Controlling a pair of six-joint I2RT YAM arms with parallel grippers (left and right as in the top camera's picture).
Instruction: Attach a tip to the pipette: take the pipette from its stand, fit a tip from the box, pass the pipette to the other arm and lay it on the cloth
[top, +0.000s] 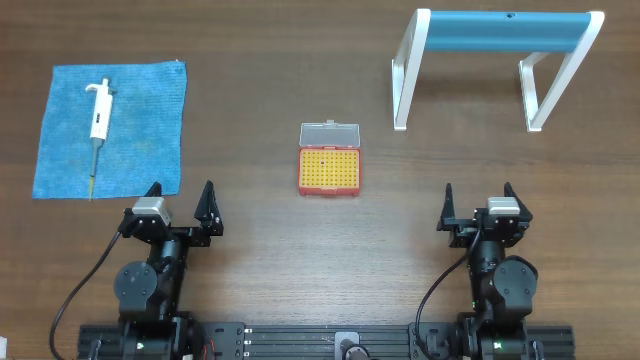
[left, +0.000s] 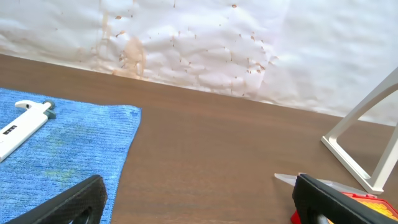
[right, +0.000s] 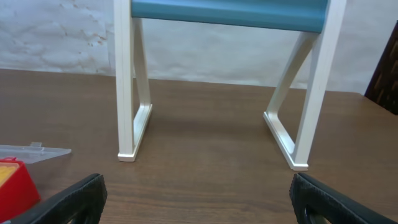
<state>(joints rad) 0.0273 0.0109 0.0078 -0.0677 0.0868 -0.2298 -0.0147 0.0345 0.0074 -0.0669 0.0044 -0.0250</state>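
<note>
- Pipette (top: 98, 118), tip fitted, lies on the cloth (top: 150, 120), upper left of frame.
- Left gripper (top: 180, 190) and right gripper (top: 478, 190): fingers spread wide, holding nothing.
- Judgement: the laying-down step appears complete; no further move is required.

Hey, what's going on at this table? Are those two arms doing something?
Nothing is being handled right now. The pipette lies on the blue cloth at the left, with what looks like a tip fitted. The left end effector and right end effector sit open and empty near their bases. The tip box stands open mid-table; the stand holds nothing.
</note>
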